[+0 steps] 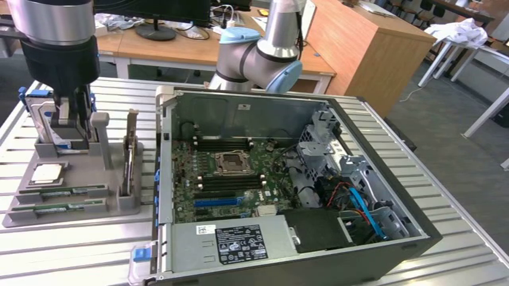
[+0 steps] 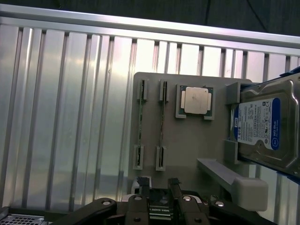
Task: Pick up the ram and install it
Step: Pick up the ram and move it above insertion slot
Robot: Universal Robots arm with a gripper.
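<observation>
**Single arm posed above the parts holder.** The arm's blue-capped joint [image 1: 254,56] is seen behind the open computer case [image 1: 238,110]. The wrist is carried to the exterior view's left and is held vertical there, with the gripper [image 1: 70,128] pointed straight down over the grey holder [image 1: 80,215]. The fingers [image 2: 143,187] are only partly open, and nothing is gripped between them. In the exterior view the fingertips are placed close beside the upright hard drive [image 1: 38,113] at the holder's far end. The ram [image 1: 70,190] is stored at the holder's near end as two green sticks. The sticks are set parallel, just beside each other, and each is held by clips at its ends. In the wrist view the ram [image 2: 162,123] is seen edge-on as thin lines. The square processor [image 1: 47,173] is seated between the ram and the hard drive. The gripper is apart from the ram and is not in contact with it. An expansion card [image 1: 131,152] is stood upright at the holder's edge nearest the case. The motherboard [image 1: 230,173] is exposed inside the case.
</observation>
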